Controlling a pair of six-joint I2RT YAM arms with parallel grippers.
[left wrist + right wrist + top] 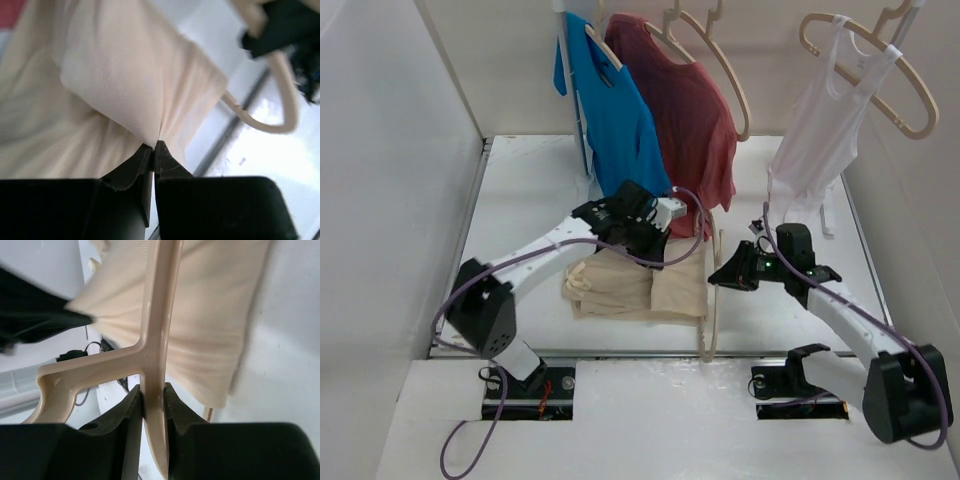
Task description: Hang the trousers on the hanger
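Pinching a small peak of the trousers [125, 75], my left hand [154, 146] has its tips pressed fully together with only a thin fold of beige cloth between them. My right hand [153, 390] is clamped narrowly on the hanger [157, 315], just below where its bars meet. The loop stands on edge at the right side of the trousers, touching or nearly touching them. The trousers lie bunched mid-tabletop [530, 190], just near of the hanging red T-shirt [690, 110].

My main worry is the shallow bite: once I lift, the weight of the remaining cloth could drag the fold out of the tips. I may also hold only the top layer, so the bundle could unfold instead of rising together. The hanger, gripped at one slim spot, could swivel if fabric tugs on it, and the two hands are close enough to bump.

From above, my left arm covers the pinch and the far edge of the trousers. I cannot count the layers gripped, and I cannot make out the hanger's hook.
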